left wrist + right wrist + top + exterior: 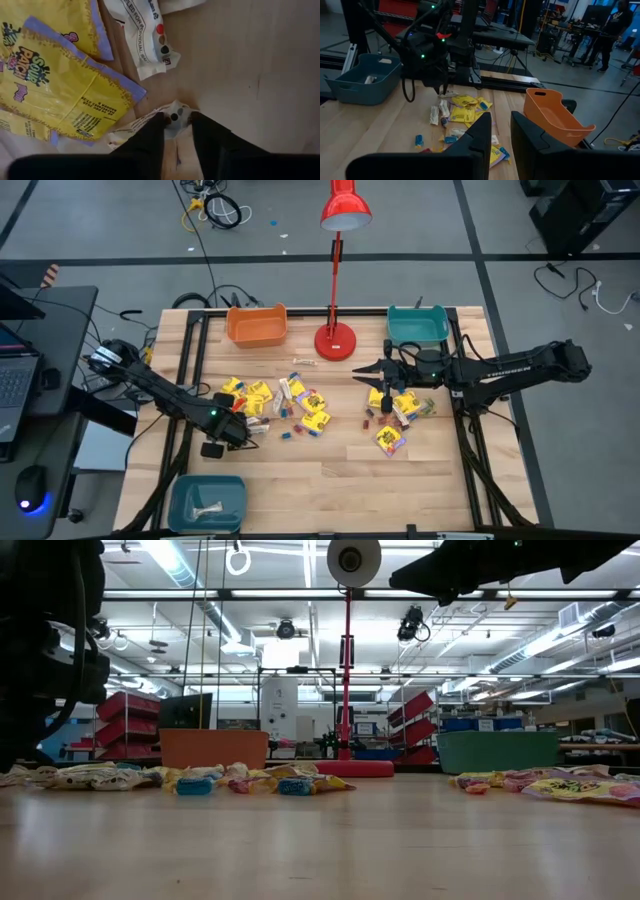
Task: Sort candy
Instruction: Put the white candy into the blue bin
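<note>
Candy (pixel 300 408) is lying scattered across the middle of the table (pixel 330 480), in a left heap and a right heap, waiting to be sorted into bins at the edges. The left gripper (pixel 177 125) is pressing down at the left heap's edge, its fingers closing on a pale bar (pixel 172 114) so it can be lifted clear of the yellow packets (pixel 60 85). The right gripper (pixel 385 395) is hovering over the right heap, fingers parted, holding nothing.

Grey floor (pixel 420 220), loose cables (pixel 215 210), ceiling strip lights (pixel 190 565)
</note>
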`<state>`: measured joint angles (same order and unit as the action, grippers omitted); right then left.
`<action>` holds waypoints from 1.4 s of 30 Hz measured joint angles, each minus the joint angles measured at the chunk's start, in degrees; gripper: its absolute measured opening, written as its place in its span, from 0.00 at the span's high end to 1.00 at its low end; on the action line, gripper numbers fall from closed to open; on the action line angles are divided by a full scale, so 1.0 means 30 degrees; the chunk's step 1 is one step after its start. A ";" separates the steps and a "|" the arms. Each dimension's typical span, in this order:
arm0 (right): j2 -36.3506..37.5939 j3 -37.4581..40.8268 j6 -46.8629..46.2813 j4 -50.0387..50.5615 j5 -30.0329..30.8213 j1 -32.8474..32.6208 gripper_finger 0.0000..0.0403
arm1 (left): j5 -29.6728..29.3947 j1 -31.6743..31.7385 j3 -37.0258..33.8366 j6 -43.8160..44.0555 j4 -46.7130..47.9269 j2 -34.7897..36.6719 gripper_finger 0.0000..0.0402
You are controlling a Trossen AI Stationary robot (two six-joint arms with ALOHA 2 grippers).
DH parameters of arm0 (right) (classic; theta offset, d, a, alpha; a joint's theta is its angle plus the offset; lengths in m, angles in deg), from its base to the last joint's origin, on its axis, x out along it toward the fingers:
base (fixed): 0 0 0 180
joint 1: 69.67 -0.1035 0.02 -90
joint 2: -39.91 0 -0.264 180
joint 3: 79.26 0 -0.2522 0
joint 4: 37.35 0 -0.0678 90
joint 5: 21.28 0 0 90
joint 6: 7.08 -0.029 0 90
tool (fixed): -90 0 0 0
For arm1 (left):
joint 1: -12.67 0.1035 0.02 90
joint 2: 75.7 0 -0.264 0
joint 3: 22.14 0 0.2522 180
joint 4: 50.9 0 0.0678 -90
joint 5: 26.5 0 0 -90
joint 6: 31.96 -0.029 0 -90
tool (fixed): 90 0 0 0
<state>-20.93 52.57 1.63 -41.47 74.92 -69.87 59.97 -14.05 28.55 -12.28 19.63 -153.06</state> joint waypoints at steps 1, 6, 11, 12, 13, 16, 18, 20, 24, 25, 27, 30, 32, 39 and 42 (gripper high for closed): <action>0.0000 0.0001 0.0000 0.0005 0.0000 0.0000 0.85 | 0.0000 0.0000 0.0000 -0.0004 0.0051 0.0000 0.82; 0.0000 -0.0001 0.0000 0.0005 0.0007 0.0000 0.85 | -0.0094 0.0000 0.0033 0.0000 0.0066 0.0022 0.98; 0.0000 0.0003 -0.0003 0.0005 0.0007 0.0000 0.85 | -0.0266 -0.0007 0.0029 0.0007 0.0066 0.0015 0.99; 0.0000 0.0001 0.0000 0.0000 0.0007 0.0000 0.85 | -0.0270 -0.0007 0.0031 0.0019 0.0066 0.0015 1.00; 0.0000 0.0005 0.0000 0.0005 0.0007 0.0000 0.85 | -0.0270 -0.0007 0.0063 0.0062 0.0120 0.0013 1.00; 0.0000 -0.0001 0.0000 0.0005 0.0015 0.0000 0.85 | -0.0286 -0.0007 0.0659 0.0146 0.0831 -0.0022 1.00; 0.0000 0.0005 0.0000 0.0005 0.0015 0.0000 0.85 | -0.0362 -0.0007 0.1320 0.0160 0.1359 -0.0015 1.00; 0.0000 0.0001 0.0000 -0.0002 0.0015 0.0000 0.85 | -0.0410 -0.0007 0.2036 0.0173 0.1971 -0.0015 1.00; 0.0000 0.0000 0.0000 -0.0004 0.0015 0.0000 0.85 | -0.1042 -0.0007 0.3677 0.0182 0.2728 -0.0015 1.00; 0.0000 -0.0001 0.0000 -0.0009 0.0022 0.0000 0.85 | -0.1243 -0.0007 0.4094 0.0180 0.2909 -0.0015 1.00; 0.0000 0.0002 0.0000 -0.0002 0.0022 0.0000 0.85 | -0.1538 -0.0007 0.5062 0.0182 0.3189 -0.0015 1.00; 0.0000 0.0001 0.0000 -0.0002 0.0022 0.0000 0.85 | -0.1598 -0.0031 0.6474 0.0182 0.4105 -0.0015 1.00; 0.0000 -0.0001 0.0000 -0.0009 0.0022 0.0000 0.85 | -0.1576 -0.0275 0.7570 0.0179 0.4600 -0.0015 1.00; 0.0000 -0.0001 0.0000 -0.0009 0.0029 0.0000 0.85 | -0.0689 -0.2072 1.1222 0.0156 0.5134 0.0000 1.00; 0.0000 0.0000 0.0000 -0.0066 0.0036 0.0000 0.85 | -0.0478 -0.2859 1.2554 0.0887 0.5114 0.0000 1.00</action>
<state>-20.93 52.57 1.63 -41.67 75.03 -69.87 58.54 -22.63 66.22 -9.62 34.97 -153.06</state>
